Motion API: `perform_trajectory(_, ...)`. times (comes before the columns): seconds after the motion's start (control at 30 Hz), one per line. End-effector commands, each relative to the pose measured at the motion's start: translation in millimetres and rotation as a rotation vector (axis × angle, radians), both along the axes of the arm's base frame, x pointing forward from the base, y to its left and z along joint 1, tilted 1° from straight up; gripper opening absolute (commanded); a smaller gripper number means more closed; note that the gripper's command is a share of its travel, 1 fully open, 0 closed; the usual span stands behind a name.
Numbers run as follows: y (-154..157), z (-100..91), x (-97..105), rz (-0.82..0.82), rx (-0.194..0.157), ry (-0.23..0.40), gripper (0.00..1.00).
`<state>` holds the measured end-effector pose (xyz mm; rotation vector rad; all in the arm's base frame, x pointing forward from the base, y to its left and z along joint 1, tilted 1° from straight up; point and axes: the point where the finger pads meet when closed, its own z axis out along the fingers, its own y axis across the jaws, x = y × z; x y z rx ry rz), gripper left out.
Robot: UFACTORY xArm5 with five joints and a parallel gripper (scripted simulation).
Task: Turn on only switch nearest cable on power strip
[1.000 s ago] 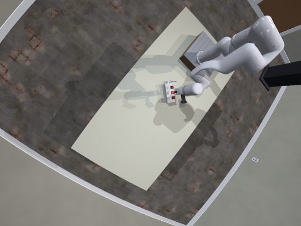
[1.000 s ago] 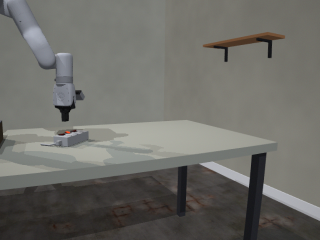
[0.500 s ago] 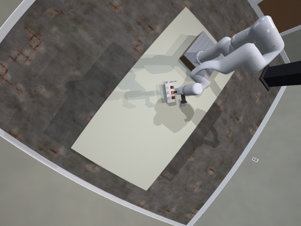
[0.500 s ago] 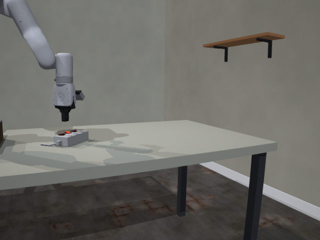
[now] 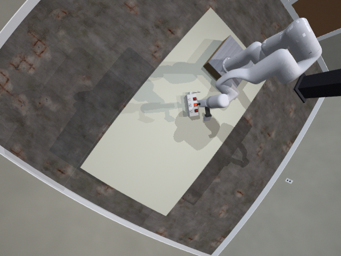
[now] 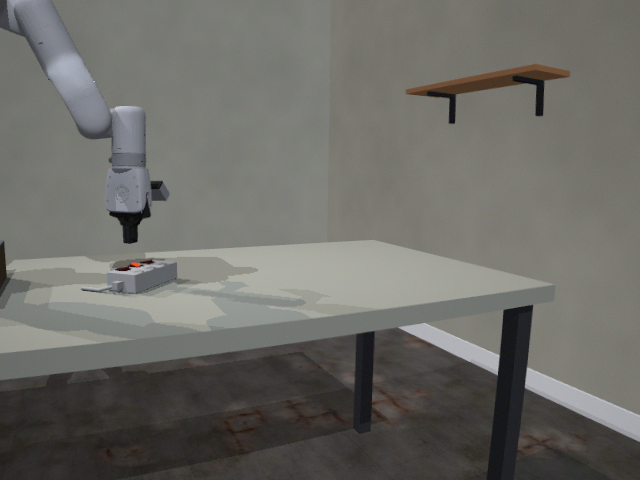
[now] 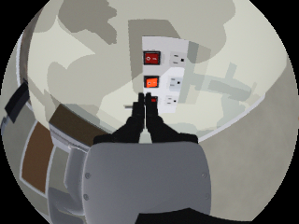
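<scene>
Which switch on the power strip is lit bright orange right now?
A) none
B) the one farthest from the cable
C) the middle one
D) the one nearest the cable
C: on the power strip, the middle switch glows bright orange, while the switch nearest the cable and the far switch are dark red. The shut gripper hangs above the strip.

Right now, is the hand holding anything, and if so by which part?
Nothing is held. The hand is shut with its fingers pressed together, hanging above the power strip without touching it.

third switch (image 7: 151, 104) behind gripper (image 7: 145, 101)
</scene>
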<state>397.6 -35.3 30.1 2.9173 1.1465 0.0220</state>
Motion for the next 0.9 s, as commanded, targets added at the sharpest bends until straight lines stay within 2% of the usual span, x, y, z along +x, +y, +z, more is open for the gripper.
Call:
perform_trajectory(0.0,0,0.0,1,0.0,0.0,-0.003,0.0)
perform_trajectory(0.47,-1,-10.2,1,0.003,0.0,-0.004,0.0)
perform_trajectory(0.87,-1,-26.5,2,0.003,0.0,-0.004,0.0)
